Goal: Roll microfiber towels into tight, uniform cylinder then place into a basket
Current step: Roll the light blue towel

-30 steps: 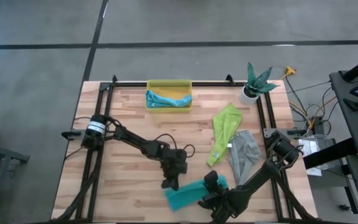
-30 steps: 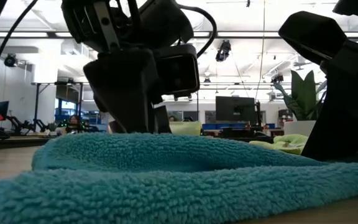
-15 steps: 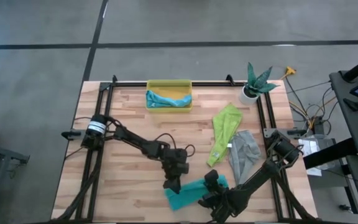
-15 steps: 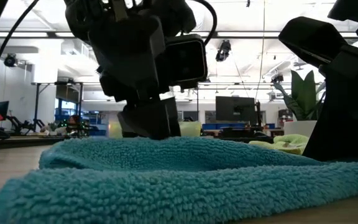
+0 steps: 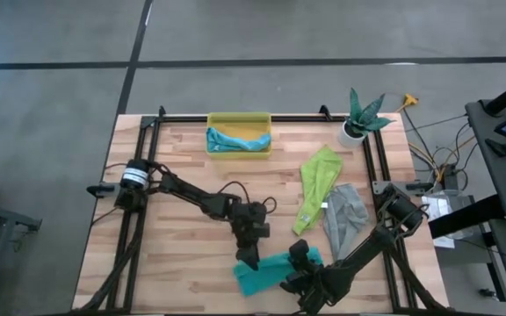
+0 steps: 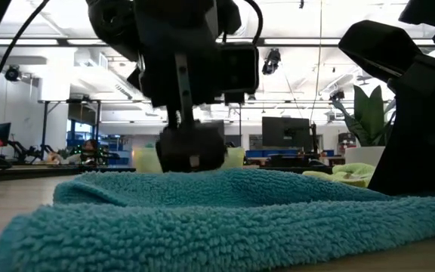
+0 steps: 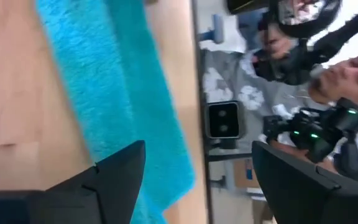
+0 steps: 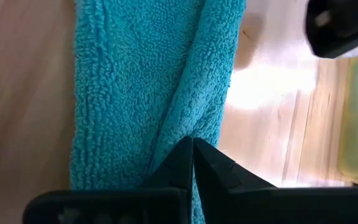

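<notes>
While the teal towel lies in a loose fold near the front edge of the wooden worktop, the left hand hangs just over the towel's left end with its fingers spread wide and nothing between them. At the towel's right end the right hand presses down with its fingers closed tight together, their tips on a crease of the teal cloth; whether cloth is actually pinched between them cannot be told. Farther back, the yellow basket sits at the rear edge of the worktop with a light blue towel lying inside it. To the right, the lime green towel stretches in a long strip, touching the crumpled grey towel beside it. A white plant pot stands at the rear right corner. No brand, label or writing can be read anywhere.
</notes>
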Controlling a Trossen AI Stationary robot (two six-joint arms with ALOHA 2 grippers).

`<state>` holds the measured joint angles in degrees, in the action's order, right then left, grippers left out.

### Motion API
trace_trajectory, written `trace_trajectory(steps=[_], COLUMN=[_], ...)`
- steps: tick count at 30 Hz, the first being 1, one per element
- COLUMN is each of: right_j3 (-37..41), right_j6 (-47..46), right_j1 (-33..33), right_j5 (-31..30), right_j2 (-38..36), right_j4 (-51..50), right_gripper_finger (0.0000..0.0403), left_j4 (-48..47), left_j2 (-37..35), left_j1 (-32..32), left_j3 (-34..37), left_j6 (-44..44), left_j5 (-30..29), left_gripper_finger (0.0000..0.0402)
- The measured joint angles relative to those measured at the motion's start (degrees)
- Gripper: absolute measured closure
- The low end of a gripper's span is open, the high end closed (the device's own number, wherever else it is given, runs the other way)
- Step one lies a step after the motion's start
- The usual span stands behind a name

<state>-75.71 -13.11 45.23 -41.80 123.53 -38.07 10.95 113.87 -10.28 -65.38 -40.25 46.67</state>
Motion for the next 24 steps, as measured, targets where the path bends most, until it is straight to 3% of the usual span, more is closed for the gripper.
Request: trace_trajectory(steps=[4, 7, 9, 14, 24], right_j3=[0.29, 0.35, 0.36, 0.40, 0.44], right_j6=[-0.15, -0.15, -0.11, 0.04, 0.52], right_j1=[0.14, 0.20, 0.20, 0.20, 0.22], right_j5=[0.02, 0.02, 0.04, 0.15, 0.17], right_j2=[-0.06, -0.07, -0.07, -0.07, -0.07], right_j4=[0.12, 0.14, 0.16, 0.30, 0.86], right_gripper_finger=[0.0394, 0.0394, 0.0394, 0.0394, 0.0394], left_j4=[-5.43, -13.47, -16.59, -10.88, -9.93], left_j2=[-1.92, -2.05, -1.02, 0.50, 1.34], left_j1=[1.66, 2.24, 2.47, 2.21, 0.22], left_j3=[0.08, 0.15, 0.26, 0.36, 0.53], left_j6=[0.92, 4.15, 5.73, 3.00, 0.15], left_j5=[0.03, -6.76, -8.26, -3.70, -5.90], left_gripper_finger=[0.0122, 0.0123, 0.0123, 0.0123, 0.0123])
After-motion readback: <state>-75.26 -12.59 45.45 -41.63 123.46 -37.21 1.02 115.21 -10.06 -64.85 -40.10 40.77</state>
